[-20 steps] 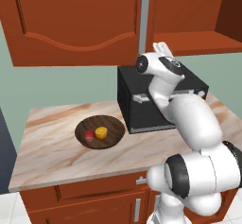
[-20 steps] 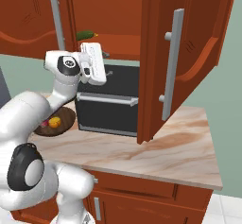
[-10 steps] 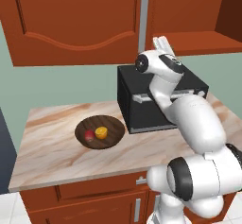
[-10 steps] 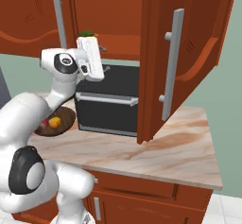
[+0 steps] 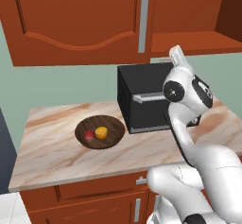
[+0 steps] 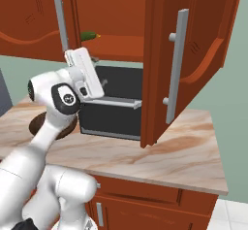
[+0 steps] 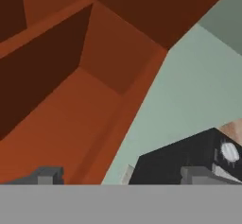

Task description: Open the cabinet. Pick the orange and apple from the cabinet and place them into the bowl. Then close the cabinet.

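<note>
Left base view shows you the orange and apple touching inside the bowl, so I judge only closing the cabinet is left. Your gripper stands spread wide and empty, raised above the microwave, near the shelf edge. In right base view the open door hangs at 3 o'clock of it, with free room between.
</note>
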You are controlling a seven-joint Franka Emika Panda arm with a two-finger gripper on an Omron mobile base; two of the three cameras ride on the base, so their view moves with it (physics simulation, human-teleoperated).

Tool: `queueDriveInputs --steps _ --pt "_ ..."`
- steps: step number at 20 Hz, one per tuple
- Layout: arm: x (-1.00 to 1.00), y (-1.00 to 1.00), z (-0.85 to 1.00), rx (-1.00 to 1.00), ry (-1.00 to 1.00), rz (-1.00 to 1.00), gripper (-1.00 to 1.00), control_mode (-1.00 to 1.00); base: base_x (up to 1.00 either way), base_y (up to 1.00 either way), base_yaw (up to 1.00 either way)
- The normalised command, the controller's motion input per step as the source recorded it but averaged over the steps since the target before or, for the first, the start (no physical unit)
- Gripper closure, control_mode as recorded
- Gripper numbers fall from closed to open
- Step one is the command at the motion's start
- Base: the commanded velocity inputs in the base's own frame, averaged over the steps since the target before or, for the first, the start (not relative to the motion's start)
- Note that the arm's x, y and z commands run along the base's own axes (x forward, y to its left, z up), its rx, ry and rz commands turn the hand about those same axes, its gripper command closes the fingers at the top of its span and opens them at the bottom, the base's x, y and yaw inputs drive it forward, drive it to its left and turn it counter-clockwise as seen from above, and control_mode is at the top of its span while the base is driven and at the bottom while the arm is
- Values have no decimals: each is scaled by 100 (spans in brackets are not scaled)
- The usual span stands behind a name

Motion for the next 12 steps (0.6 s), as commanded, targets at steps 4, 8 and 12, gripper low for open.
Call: queueDriveInputs --steps 4,8,12 --pt "-100 -16 2 7 -1 30 -100 -100 0 0 0" --pt "-100 -19 29 1 -16 30 -100 -100 0 0 0" --pt "-39 0 16 0 -5 10 -100 -100 0 0 0"
